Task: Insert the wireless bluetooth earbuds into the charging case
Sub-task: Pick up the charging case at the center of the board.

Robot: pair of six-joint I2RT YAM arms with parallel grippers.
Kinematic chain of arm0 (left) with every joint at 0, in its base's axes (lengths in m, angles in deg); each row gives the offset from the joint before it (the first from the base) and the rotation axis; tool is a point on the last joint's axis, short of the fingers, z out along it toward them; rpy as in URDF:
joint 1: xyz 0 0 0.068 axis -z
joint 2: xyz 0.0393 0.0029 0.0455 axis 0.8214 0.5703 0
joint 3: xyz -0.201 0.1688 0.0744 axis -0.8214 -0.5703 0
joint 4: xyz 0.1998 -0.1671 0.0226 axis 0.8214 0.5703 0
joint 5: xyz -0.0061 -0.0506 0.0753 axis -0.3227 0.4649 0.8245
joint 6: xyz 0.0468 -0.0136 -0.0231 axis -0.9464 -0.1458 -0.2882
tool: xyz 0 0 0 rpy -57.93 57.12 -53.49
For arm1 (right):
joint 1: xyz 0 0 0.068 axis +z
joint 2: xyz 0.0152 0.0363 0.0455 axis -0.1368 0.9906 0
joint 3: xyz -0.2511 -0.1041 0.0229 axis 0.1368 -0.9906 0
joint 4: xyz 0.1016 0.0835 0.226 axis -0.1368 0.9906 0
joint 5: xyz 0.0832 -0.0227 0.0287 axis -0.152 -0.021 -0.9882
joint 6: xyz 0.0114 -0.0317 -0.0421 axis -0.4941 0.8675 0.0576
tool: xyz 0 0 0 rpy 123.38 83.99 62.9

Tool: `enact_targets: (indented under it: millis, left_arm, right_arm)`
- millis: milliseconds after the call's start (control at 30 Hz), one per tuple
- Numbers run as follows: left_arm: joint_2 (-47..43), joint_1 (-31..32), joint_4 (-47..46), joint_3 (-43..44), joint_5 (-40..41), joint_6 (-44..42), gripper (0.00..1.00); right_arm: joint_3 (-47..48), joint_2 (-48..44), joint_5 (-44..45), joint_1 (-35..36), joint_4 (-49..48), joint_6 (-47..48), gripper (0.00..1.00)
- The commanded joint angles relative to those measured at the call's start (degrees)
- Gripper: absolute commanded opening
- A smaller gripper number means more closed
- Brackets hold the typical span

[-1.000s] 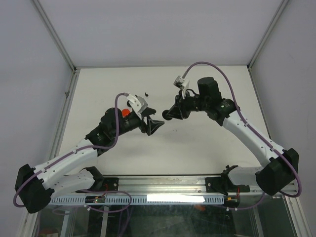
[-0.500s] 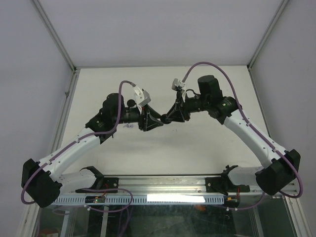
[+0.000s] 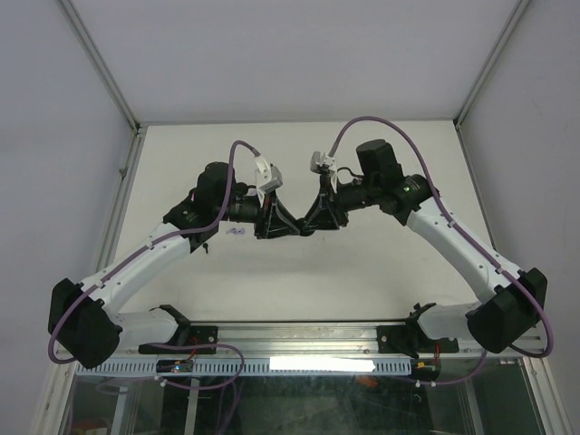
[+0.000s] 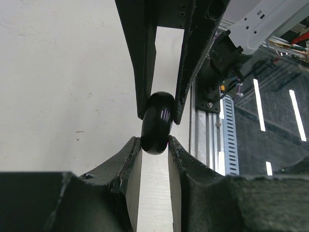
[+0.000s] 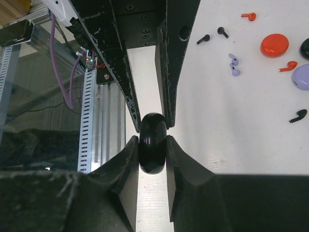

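Note:
A black round charging case [image 4: 157,121] stands on edge in mid-air, pinched from both sides. My left gripper [image 4: 154,142] is shut on its near rim. My right gripper [image 5: 152,144] is shut on it from the opposite side, and the case [image 5: 152,147] sits deeper between those fingers. In the top view the two grippers meet tip to tip, left [image 3: 288,225] and right [image 3: 310,221], above the table's middle. Loose earbuds lie on the table: black ones [image 5: 203,38] [image 5: 298,115], red ones [image 5: 248,16] [image 5: 288,65] and a pale purple pair [image 5: 234,65].
A red case [image 5: 274,44], a pale purple case [image 5: 301,76] and the edge of another black case [image 5: 305,47] lie among the earbuds. The purple earbud pair shows in the top view [image 3: 234,233]. A metal rail [image 3: 299,340] runs along the near edge.
My left arm has swung to the right, toward the centre, and its gripper has closed on the black case held by the right gripper. The right gripper shifted slightly toward the near edge.

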Motion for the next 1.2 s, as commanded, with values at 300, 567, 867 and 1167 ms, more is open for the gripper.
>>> enact_targets:
  millis: [300, 567, 867, 1167]
  left_arm:
    - [2.0, 0.2, -2.2, 4.0, -9.8, -0.1, 0.32]
    - [1.2, 0.2, -2.4, 3.5, -10.0, -0.6, 0.2]
    - [-4.0, 0.2, -5.0, -0.1, -0.6, -0.3, 0.0]
    - [-9.4, 0.2, -16.5, -7.3, 7.8, 6.6, 0.0]
  right_arm:
    - [4.6, 2.2, -1.7, 2.7, -0.7, 3.2, 0.0]
    - [4.9, 2.8, -1.1, 3.1, -0.2, 3.7, 0.02]
    - [0.3, -3.8, 2.8, 3.0, -7.8, 0.1, 0.38]
    - [-13.5, -14.6, 10.1, 1.3, -26.3, -7.2, 0.43]
